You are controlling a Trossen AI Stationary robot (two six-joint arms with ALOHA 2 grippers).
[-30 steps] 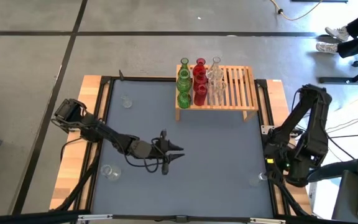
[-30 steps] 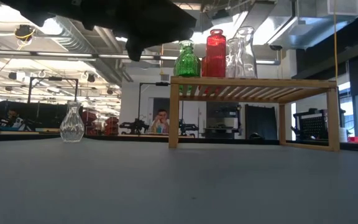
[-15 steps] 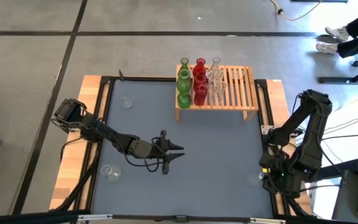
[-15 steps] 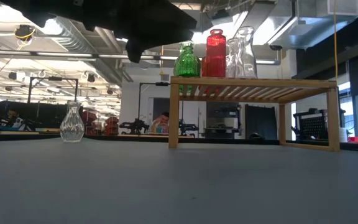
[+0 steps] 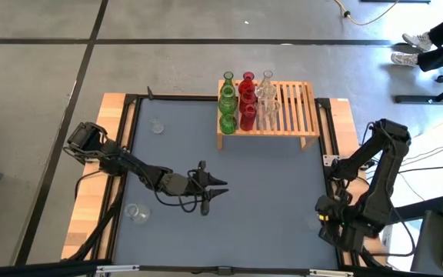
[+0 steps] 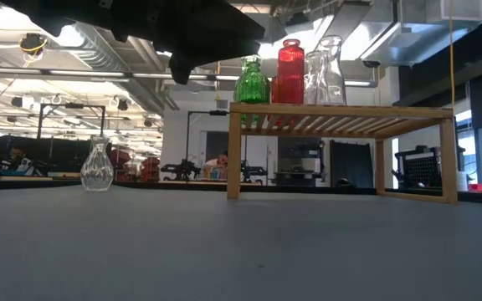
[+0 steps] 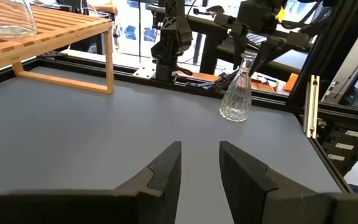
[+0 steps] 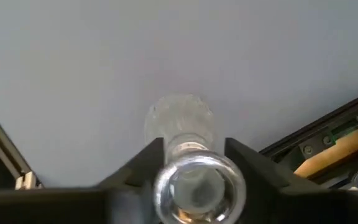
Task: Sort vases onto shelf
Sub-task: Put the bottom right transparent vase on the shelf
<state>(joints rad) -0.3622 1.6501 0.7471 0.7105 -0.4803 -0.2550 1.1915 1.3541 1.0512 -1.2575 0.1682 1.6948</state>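
Observation:
The light-wood shelf point(image 5: 283, 111) stands at the table's far side and bears green point(image 5: 227, 104), red point(image 5: 247, 100) and clear vases point(image 5: 266, 96) in rows at its left end. At the near right corner a clear bottle-necked vase point(image 7: 236, 99) stands upright on the grey table, with my right gripper point(image 8: 194, 155) pointing down on it. My left gripper point(image 7: 201, 158) hovers open and empty over the table's middle point(image 5: 220, 188). Two more clear vases stand on the table, one at the far left point(image 5: 156, 125) and one at the near left point(image 5: 135, 211). My right gripper pinches the clear vase's neck point(image 8: 188, 146) between its two fingers, just under the flared mouth point(image 8: 199, 186). The fingers point(image 8: 148, 163) come from above, pointing down, one on each side of the neck. The vase stands upright, its base on the table.
A black frame rail point(image 5: 333, 146) and wooden side boards border the grey mat. The right half of the shelf's slats point(image 5: 298, 104) is bare. In the low view my left arm point(image 6: 141, 25) hangs dark across the top, and the far-left clear vase point(image 6: 97, 165) stands left of the shelf.
My right gripper has come down and toward the table's near edge, onto the clear vase at the near right corner. The vase has stayed where it was.

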